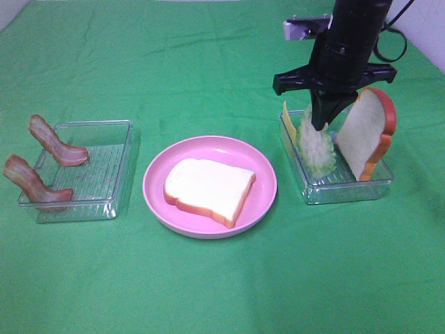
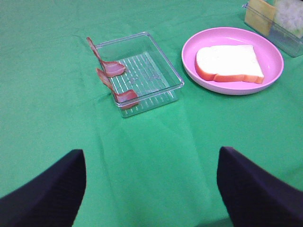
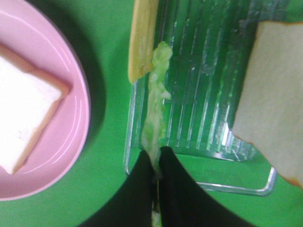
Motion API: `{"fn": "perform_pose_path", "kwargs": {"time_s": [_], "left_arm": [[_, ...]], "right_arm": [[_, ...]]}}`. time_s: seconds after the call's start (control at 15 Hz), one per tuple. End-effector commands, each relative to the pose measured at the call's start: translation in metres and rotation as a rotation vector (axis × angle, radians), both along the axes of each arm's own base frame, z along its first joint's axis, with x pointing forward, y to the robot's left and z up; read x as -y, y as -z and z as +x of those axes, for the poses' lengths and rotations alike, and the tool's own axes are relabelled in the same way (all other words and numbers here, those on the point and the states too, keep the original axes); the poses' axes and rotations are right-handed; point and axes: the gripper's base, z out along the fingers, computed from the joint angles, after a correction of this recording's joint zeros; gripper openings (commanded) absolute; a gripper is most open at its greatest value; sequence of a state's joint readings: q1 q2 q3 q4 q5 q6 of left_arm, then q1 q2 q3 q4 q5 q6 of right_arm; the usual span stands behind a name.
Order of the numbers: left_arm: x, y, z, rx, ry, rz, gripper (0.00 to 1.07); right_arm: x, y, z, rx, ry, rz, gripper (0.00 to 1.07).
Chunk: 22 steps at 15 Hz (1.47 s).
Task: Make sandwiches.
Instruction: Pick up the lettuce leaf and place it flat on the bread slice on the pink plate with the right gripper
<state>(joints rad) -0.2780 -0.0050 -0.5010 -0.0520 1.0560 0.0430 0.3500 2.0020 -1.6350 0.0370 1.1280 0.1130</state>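
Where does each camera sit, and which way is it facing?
Exterior high: above the table, looking down on bacon tray, pink plate, right tray; right arm shows.
Left wrist: behind the left gripper, looking ahead across the table; its open fingers hardly show.
Right wrist: behind the right gripper, looking down; fingers shut on lettuce.
All three share the pink plate.

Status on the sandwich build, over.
Right gripper shut on lettuce in its tray. Left gripper open, empty. One bread slice on pink plate; bacon untouched. Path to plate clear.

Exterior high: steep downward, whole table point(image 1: 208, 292). Left wrist oblique, distant - right wrist close overhead. All share plate point(image 1: 156, 182).
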Motion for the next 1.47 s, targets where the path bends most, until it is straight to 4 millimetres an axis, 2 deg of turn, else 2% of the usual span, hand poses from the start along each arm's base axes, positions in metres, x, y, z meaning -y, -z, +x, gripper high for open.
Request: {"fn": "perform_pose_path", "kwargs": {"time_s": [0.07, 0.2, 0.33, 0.47, 0.53, 0.6, 0.73, 0.87, 0.93, 1.07, 1.13, 1.2, 1.33, 1.47], "left_arm": [[-0.001, 0.0, -0.003, 0.029, 0.0, -0.014, 0.74], [-0.001, 0.0, -0.003, 0.029, 0.0, -0.014, 0.74], [-0.001, 0.0, -0.003, 0.029, -0.001, -0.013, 0.74], [-0.001, 0.0, -0.003, 0.029, -0.001, -0.013, 0.74], [-0.001, 0.0, -0.003, 0.029, -0.001, -0.013, 0.74], [-0.001, 0.0, -0.003, 0.029, -0.001, -0.013, 0.74], [-0.001, 0.0, -0.003, 0.029, -0.001, -0.013, 0.74], [-0.001, 0.0, -0.003, 0.029, -0.001, -0.013, 0.74], [-0.001, 0.0, -0.003, 0.029, -0.001, -0.013, 0.74], [-0.001, 0.0, -0.003, 0.029, -0.001, -0.013, 0.74], [-0.001, 0.0, -0.003, 0.029, -0.001, -0.013, 0.74], [-0.001, 0.0, -0.003, 0.029, -0.001, -0.013, 0.74], [-0.001, 0.0, -0.003, 0.029, -0.001, -0.013, 0.74], [-0.001, 0.0, -0.003, 0.029, -0.001, -0.013, 0.74]], "right_arm": [[0.006, -0.033, -0.007, 0.057, 0.006, -0.016, 0.0], [0.009, -0.069, -0.021, 0.133, 0.011, 0.037, 0.0], [0.004, -0.099, -0.038, 0.177, -0.027, 0.171, 0.0], [-0.011, -0.108, -0.045, 0.162, -0.1, 0.342, 0.0], [-0.011, -0.108, -0.045, 0.162, -0.1, 0.342, 0.0], [-0.028, -0.106, -0.046, 0.122, -0.145, 0.497, 0.0], [-0.055, -0.096, -0.046, 0.091, -0.233, 0.601, 0.0], [-0.1, -0.067, -0.049, 0.008, -0.33, 0.721, 0.0], [-0.106, -0.06, -0.048, -0.006, -0.334, 0.736, 0.0], [-0.129, -0.013, -0.039, -0.098, -0.296, 0.754, 0.0], [-0.129, -0.013, -0.039, -0.098, -0.296, 0.754, 0.0], [-0.132, 0.009, -0.034, -0.138, -0.266, 0.746, 0.0], [-0.136, 0.041, -0.026, -0.168, -0.217, 0.729, 0.0], [-0.134, 0.056, -0.022, -0.172, -0.198, 0.675, 0.0]]}}
